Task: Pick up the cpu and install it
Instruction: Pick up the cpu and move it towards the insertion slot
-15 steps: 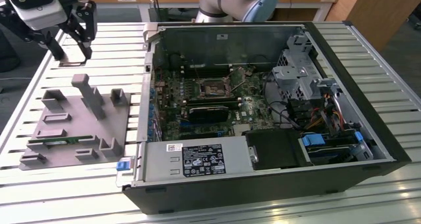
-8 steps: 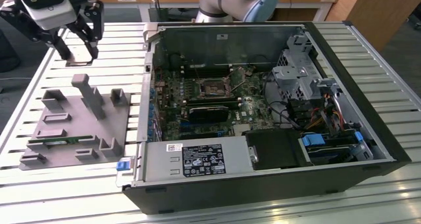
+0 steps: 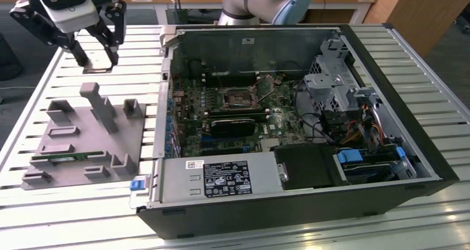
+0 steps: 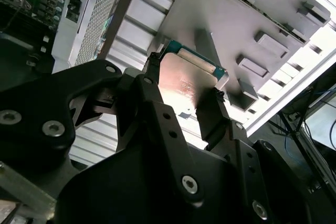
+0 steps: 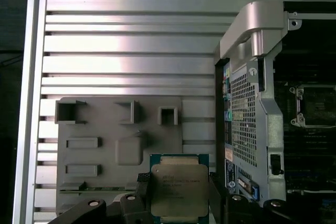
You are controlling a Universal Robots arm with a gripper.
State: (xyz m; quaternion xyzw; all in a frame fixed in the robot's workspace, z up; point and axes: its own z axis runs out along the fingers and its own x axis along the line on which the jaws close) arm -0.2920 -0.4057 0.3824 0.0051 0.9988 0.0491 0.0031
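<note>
The black two-fingered gripper (image 3: 97, 64) is clamped on the cpu (image 5: 179, 190), a small flat square chip with a silvery-grey metal top, its fingers (image 4: 211, 113) pressing on opposite edges. The chip hangs level in the air over the slatted aluminium table (image 3: 140, 54), near the grey moulded fixture tray (image 3: 129, 134). It is well apart from the motherboard socket (image 3: 241, 97) inside the open black computer case (image 3: 411, 112) on the exterior view's right.

Nothing can be read for certain. The cpu (image 5: 178, 190) has a few lines of fine lettering on its metal top, too small to make out. In the exterior view, a black label (image 3: 228, 181) with white print and symbols sits on the grey power supply (image 3: 175, 181) at the computer's near side, with a small white sticker (image 3: 195, 163) just beside it.
</note>
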